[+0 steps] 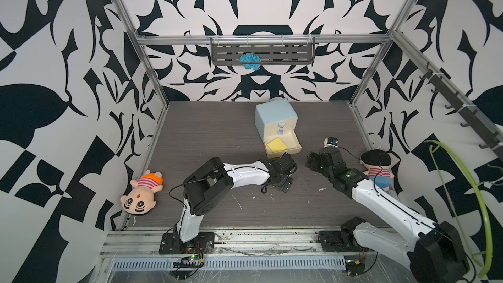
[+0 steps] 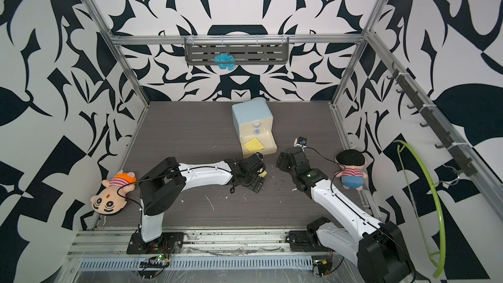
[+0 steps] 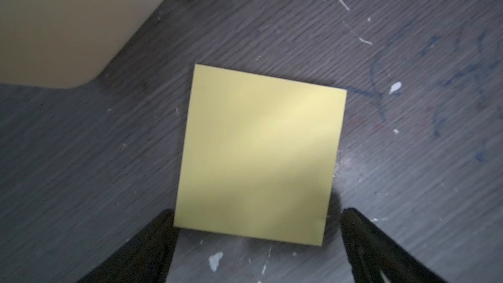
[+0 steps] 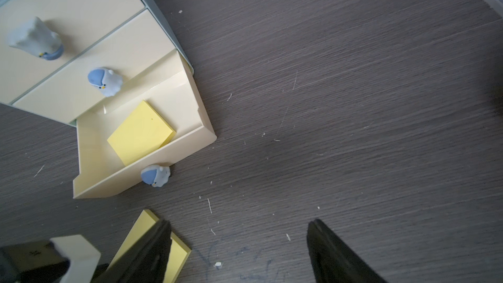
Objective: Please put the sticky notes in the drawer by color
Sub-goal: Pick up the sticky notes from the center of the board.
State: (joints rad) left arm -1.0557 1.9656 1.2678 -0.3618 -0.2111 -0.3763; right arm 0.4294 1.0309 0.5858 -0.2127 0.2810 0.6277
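Note:
The drawer stands mid-table, a pale blue chest with its bottom tray pulled out. A yellow sticky pad lies inside that tray. A second yellow pad lies flat on the table in front of the tray. My left gripper hangs over this pad's near edge, open, one finger on each side, apart from it. My right gripper is open and holds nothing, right of that pad. No pink or green notes are in view.
One plush doll lies at the table's left edge and another at the right edge beside my right arm. A small black and white object sits right of the tray. A wall shelf holds a blue yarn bundle.

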